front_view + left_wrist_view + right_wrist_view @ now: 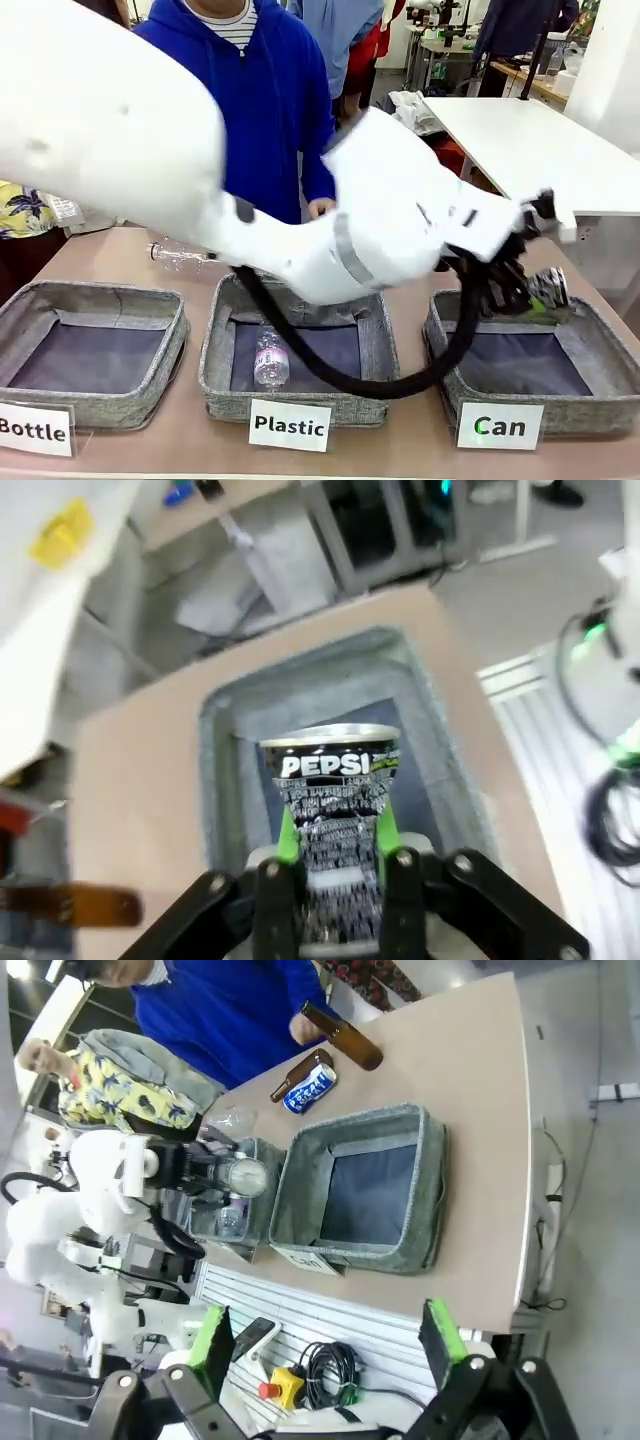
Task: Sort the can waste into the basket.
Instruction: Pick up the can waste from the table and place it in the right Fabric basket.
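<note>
"Bottle" basket left on bench, "Plastic" basket middle, one clear plastic bottle lying inside; second clear bottle lying behind; two brown glass bottles near far edge

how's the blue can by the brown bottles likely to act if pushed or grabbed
The blue can lies on its side, so a nudge would probably roll it. A brown bottle beside it might get knocked. Thin metal likely dents if squeezed.
</note>
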